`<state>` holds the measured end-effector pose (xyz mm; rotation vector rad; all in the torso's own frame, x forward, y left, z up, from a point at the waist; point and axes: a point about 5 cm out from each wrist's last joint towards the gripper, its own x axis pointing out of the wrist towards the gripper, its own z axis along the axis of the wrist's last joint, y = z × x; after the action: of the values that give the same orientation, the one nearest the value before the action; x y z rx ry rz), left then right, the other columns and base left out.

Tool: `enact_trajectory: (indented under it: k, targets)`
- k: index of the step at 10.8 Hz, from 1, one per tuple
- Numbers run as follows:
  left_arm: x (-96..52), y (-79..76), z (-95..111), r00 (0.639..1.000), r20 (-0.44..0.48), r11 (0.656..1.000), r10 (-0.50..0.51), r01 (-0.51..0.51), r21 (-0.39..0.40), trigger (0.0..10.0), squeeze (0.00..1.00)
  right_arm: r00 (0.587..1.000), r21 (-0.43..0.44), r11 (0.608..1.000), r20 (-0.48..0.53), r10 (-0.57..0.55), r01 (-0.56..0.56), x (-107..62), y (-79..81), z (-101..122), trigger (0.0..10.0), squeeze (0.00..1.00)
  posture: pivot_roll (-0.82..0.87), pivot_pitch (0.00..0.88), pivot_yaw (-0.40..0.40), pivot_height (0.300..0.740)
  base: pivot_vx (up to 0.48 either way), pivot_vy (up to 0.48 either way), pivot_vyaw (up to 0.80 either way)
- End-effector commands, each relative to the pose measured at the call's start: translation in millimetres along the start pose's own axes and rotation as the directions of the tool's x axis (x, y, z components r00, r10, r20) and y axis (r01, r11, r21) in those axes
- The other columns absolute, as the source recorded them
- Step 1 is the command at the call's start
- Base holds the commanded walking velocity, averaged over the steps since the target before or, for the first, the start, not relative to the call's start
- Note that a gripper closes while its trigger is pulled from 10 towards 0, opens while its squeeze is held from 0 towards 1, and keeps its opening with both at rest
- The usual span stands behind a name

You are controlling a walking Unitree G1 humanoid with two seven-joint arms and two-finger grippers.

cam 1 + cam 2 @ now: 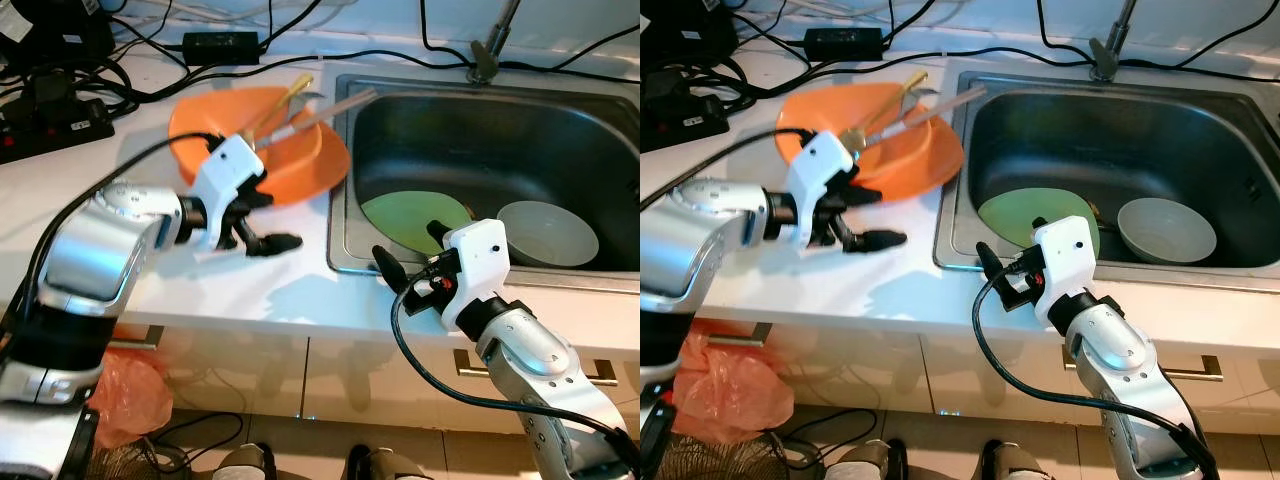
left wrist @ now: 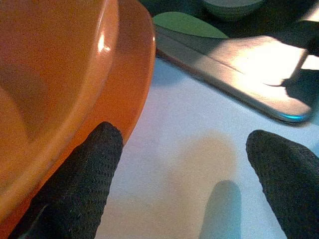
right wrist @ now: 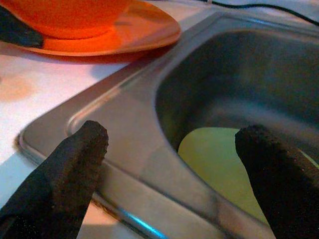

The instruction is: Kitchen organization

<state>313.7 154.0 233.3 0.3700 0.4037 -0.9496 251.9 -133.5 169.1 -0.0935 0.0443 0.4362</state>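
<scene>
An orange bowl (image 1: 215,130) sits on an orange plate (image 1: 310,165) on the white counter, left of the sink. Chopsticks and a spoon (image 1: 320,108) lean out of the bowl. My left gripper (image 1: 272,222) is open at the plate's near edge, one finger (image 2: 84,184) against the orange rim, nothing held. In the steel sink (image 1: 345,200) lie a green plate (image 1: 400,218) and a pale bowl (image 1: 548,235). My right gripper (image 1: 410,248) hangs open over the sink's front-left corner, just short of the green plate (image 3: 219,154).
A faucet (image 1: 490,45) stands behind the sink. Black cables, a power adapter (image 1: 220,43) and a power strip (image 1: 50,120) crowd the back left of the counter. An orange plastic bag (image 1: 125,390) lies on the floor below. Bare counter (image 1: 260,290) lies along the front edge.
</scene>
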Motion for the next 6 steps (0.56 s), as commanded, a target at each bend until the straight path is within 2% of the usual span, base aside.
enact_trajectory:
  k: [1, 3, 6]
  targets:
    - [6.3, -15.3, -7, 0.994, -0.035, 0.994, -0.108, 0.108, -0.015, 10.0, 0.00, 1.000, -0.008, 1.000, 0.003, 0.008, -0.008, 1.7, 1.3, 0, 10.0, 0.00, 0.00, 0.113, -0.036, 0.740, 0.000, 0.000, 0.00]
    - [1.2, -25.9, -7, 0.987, -0.046, 0.988, -0.152, 0.152, 0.006, 10.0, 0.00, 1.000, -0.010, 1.000, 0.008, 0.013, -0.012, 4.8, 1.3, -1, 10.0, 0.00, 0.01, 0.107, -0.039, 0.740, 0.000, 0.000, 0.00]
    - [-5.3, -33.4, -18, 0.984, -0.075, 0.986, -0.164, 0.163, -0.018, 10.0, 0.00, 1.000, -0.015, 1.000, 0.006, 0.008, -0.008, 7.9, -1.1, -4, 10.0, 0.00, 0.03, 0.093, -0.040, 0.740, 0.000, 0.000, 0.00]
